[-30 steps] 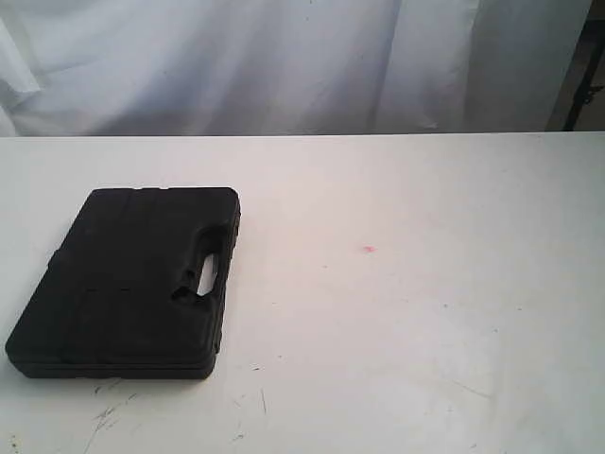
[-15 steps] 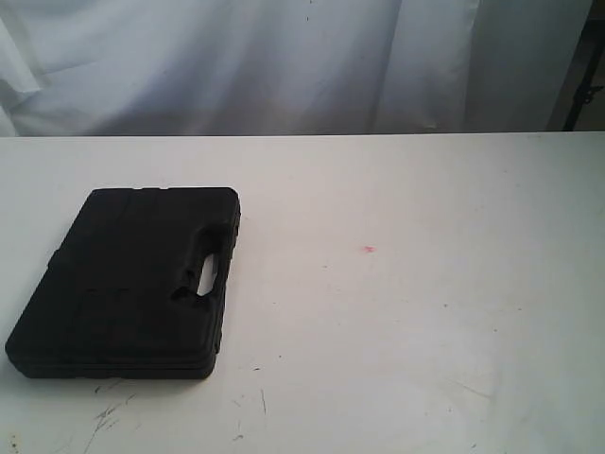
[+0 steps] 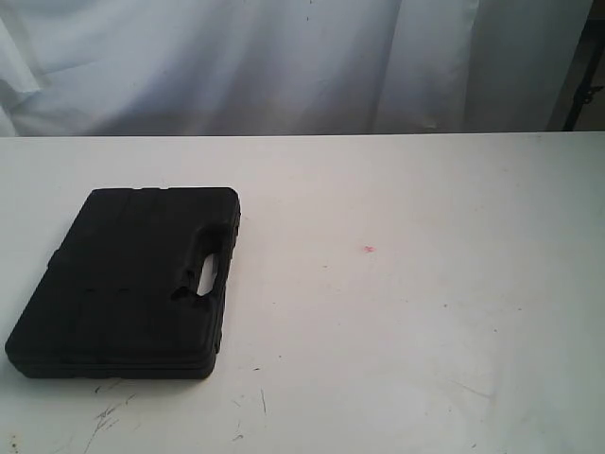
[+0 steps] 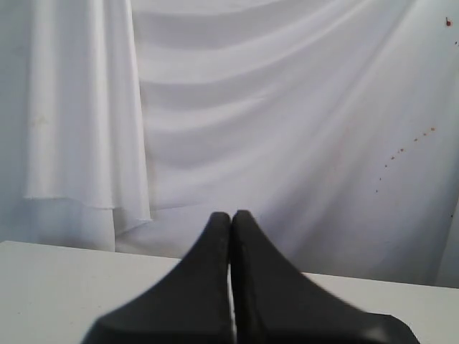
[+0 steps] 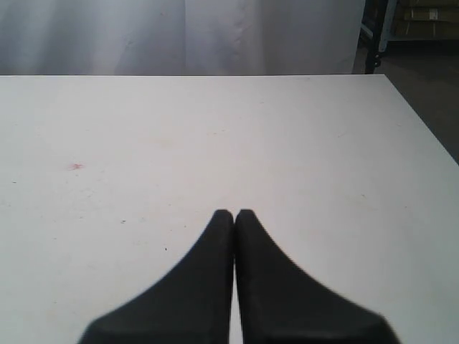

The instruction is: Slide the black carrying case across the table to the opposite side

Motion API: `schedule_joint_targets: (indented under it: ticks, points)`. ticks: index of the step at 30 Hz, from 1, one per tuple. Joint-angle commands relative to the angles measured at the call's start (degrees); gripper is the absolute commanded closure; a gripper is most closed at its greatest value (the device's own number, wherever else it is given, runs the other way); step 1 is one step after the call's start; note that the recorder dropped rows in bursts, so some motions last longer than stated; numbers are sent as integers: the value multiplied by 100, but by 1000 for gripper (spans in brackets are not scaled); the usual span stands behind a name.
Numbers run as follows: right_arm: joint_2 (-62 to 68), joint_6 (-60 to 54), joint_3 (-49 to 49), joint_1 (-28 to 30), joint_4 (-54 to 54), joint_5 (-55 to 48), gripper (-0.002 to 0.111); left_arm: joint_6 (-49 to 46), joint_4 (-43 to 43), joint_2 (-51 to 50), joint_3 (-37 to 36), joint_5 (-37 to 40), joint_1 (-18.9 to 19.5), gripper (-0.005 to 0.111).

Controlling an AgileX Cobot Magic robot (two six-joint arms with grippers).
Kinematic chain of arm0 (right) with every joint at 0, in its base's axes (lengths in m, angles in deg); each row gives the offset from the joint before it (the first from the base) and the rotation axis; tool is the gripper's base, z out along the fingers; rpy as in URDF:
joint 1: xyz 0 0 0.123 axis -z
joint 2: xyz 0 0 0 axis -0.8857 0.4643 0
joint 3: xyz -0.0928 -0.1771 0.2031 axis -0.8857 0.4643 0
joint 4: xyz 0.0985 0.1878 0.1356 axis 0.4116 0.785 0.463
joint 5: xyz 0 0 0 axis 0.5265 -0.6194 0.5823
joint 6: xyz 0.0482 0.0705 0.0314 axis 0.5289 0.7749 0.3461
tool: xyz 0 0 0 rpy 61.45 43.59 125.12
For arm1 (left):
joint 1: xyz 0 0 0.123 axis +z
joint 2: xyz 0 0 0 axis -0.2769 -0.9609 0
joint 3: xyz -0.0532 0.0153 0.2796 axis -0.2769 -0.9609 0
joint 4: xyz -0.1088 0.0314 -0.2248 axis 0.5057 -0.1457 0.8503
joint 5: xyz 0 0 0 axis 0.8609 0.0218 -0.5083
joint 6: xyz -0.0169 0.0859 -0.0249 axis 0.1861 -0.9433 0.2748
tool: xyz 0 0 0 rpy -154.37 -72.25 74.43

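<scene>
The black carrying case (image 3: pixel 132 279) lies flat on the left part of the white table (image 3: pixel 406 322), its handle cut-out facing right. Neither arm shows in the exterior view. In the left wrist view my left gripper (image 4: pixel 231 215) is shut with nothing in it, raised and facing the white curtain; only the case's edge shows at the bottom right of that view. My right gripper (image 5: pixel 234 213) is also shut and empty, over bare white table (image 5: pixel 301 143), with the tiny pink spot (image 5: pixel 76 166) some way ahead of it.
A white curtain (image 3: pixel 284 57) hangs behind the table's far edge. The pink spot (image 3: pixel 369 250) lies near the table's middle and black scuff marks (image 3: pixel 109 414) near the front left. Dark shelving (image 5: pixel 409 29) stands beyond the table's corner.
</scene>
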Motion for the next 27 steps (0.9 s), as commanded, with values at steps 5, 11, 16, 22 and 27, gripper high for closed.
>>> schedule_joint_targets:
  ticks: [5,11,16,22,27]
  points:
    - [-33,14,20,29,-55,82,108,367,50,21,243,318,18,107]
    - [-33,14,20,29,-55,82,108,356,50,-751,1753,1439,18,107]
    - [-33,14,20,29,-55,82,108,356,50,-1947,2821,2324,18,107]
    - [-33,14,20,29,-55,82,108,58,243,-3748,4092,4642,18,107]
    - [-33,14,20,29,-55,82,108,58,662,-4626,4190,4757,18,107]
